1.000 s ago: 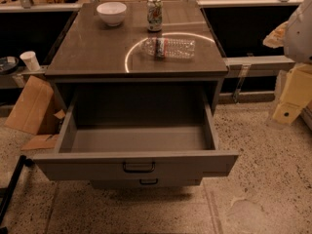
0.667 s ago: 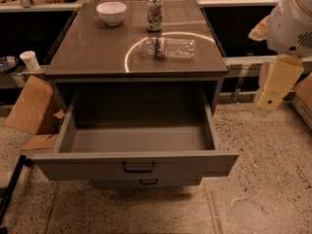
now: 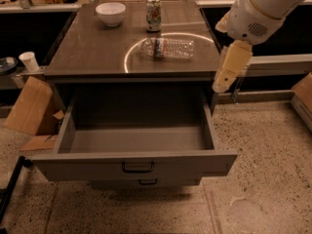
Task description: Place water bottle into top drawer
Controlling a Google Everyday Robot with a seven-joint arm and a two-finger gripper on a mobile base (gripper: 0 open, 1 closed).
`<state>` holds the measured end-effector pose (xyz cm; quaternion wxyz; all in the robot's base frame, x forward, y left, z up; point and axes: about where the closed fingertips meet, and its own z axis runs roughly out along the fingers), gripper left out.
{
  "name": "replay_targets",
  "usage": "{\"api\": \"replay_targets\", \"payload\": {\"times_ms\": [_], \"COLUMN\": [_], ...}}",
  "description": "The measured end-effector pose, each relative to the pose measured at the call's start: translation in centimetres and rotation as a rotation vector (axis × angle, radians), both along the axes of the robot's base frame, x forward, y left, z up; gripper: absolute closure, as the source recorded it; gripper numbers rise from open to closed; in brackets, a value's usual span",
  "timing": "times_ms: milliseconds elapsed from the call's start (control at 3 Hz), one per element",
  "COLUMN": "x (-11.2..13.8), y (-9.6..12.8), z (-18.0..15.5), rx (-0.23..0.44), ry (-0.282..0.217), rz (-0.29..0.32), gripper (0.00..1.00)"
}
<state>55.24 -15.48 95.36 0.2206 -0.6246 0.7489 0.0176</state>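
While the drawer (image 3: 97,165) stands pulled out, the bottle (image 3: 168,48) lies on its side on the cabinet top (image 3: 87,52).
The bottle is clear, ribbed plastic with a red-and-white label band, and a bright ring of reflected light curves around it on the smooth, glossy top. Behind it stand a green-and-white can (image 3: 153,14) and a round white bowl (image 3: 110,13), well apart. The drawer is a deep grey metal box with a flat front and a dark loop handle (image 3: 138,167). The beige gripper (image 3: 222,84) hangs beside the cabinet's right edge, apart from the bottle; whether it is parted or closed cannot be told.
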Motion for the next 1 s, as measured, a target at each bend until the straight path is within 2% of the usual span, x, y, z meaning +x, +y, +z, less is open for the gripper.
{"api": "replay_targets", "payload": {"times_ms": [333,667,1000], "x": [3.9,3.9,7.0], "y": [2.4,2.4,4.1], "z": [-1.7,-1.7,-1.7], "rx": [0.088,0.088,0.099], "ry": [-0.004,-0.004,-0.049], "rz": [0.011,0.011,0.046], "gripper": [0.00,0.00,0.00]}}
